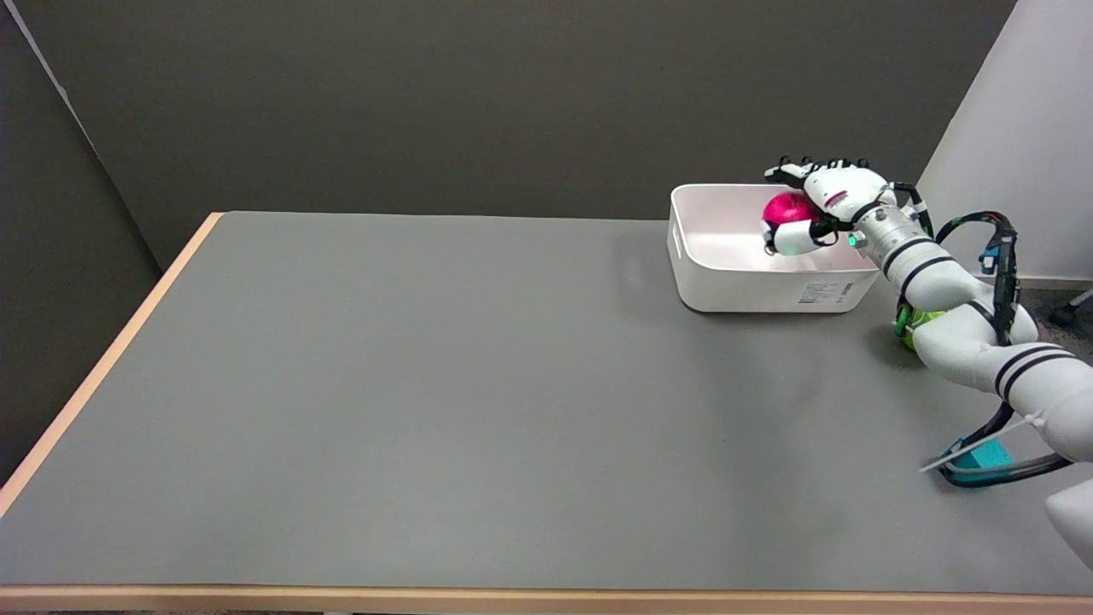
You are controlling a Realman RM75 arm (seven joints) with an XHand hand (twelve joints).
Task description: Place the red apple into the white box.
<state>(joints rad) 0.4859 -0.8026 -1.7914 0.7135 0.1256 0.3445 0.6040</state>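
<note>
Right hand (pixel 827 198): parked over the white box (pixel 734 273), above its right half, arm coming in across the box's right end.
Red apple (pixel 788 207): held in that hand's grasp – tucked under the palm, inside the box's outline and above its floor; can't tell if it touches the bottom.
Fingers (pixel 807 171): curled over the apple's top and far side, with the thumb wrapped under its near side – so it's a proper grip.
Green thing (pixel 912 322): just off the box's right end, mostly hidden behind the arm.
Table (pixel 427 384): grey top, the box sits at its far right.
</note>
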